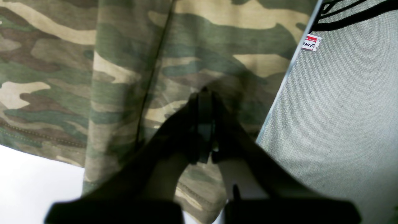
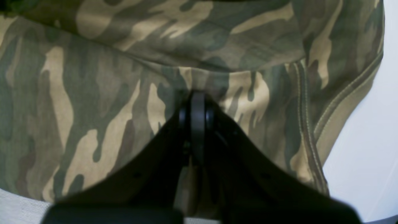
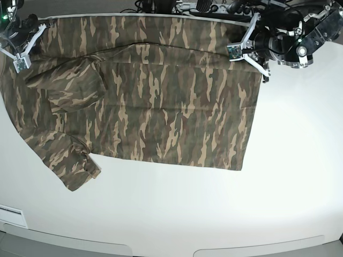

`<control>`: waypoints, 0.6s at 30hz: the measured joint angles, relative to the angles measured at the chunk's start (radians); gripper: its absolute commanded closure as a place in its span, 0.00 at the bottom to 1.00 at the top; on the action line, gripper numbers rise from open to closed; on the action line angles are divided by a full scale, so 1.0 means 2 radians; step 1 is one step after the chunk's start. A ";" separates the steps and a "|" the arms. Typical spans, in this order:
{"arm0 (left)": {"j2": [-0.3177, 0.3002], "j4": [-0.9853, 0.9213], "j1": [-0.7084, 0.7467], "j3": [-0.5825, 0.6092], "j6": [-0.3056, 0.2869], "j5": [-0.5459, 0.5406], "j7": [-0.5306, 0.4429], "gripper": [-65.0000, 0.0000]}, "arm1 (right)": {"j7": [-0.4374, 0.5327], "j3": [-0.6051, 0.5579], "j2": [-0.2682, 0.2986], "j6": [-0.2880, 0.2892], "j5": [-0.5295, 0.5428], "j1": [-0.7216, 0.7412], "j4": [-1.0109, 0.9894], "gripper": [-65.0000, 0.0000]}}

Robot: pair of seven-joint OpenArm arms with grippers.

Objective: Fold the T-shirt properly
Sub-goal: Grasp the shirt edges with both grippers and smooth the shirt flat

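Left wrist view: the left gripper point(image 1: 203, 124) is closed with its jaws pressed together over the T-shirt point(image 1: 124, 62), beside the bench point(image 1: 28, 183) edge.

Right wrist view: the right gripper point(image 2: 197, 118) is likewise clamped together over camouflage cloth.

Base view: the T-shirt is partly held up by both grippers over the white bench, one sleeve near the front-left.

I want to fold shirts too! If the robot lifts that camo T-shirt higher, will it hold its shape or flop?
Probably flop: the T-shirt already bunches into soft folds at its sleeve. It looks thin, so likely light. It would probably drag and wrinkle on the table if pushed.
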 measured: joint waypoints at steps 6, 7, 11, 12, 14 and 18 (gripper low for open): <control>0.000 0.001 0.000 0.000 0.000 -0.004 0.001 1.00 | -0.015 -0.003 -0.003 -0.004 -0.027 0.010 0.001 1.00; 0.000 0.003 0.000 0.000 0.000 -0.004 0.004 1.00 | -0.015 -0.003 -0.003 -0.005 -0.027 0.012 0.001 1.00; 0.000 0.007 0.002 0.003 0.000 -0.004 0.011 1.00 | -0.023 -0.004 -0.005 -0.005 -0.031 0.018 0.001 1.00; 0.000 0.007 0.002 0.003 0.000 -0.004 0.011 1.00 | -0.025 -0.004 -0.005 -0.005 -0.031 0.019 0.001 1.00; 0.000 0.007 0.002 0.003 0.000 -0.005 0.012 1.00 | -0.029 -0.004 -0.004 -0.005 -0.031 0.020 0.001 1.00; 0.000 0.007 0.002 0.003 0.000 -0.006 0.011 1.00 | -0.030 -0.005 -0.005 -0.009 -0.031 0.021 0.001 1.00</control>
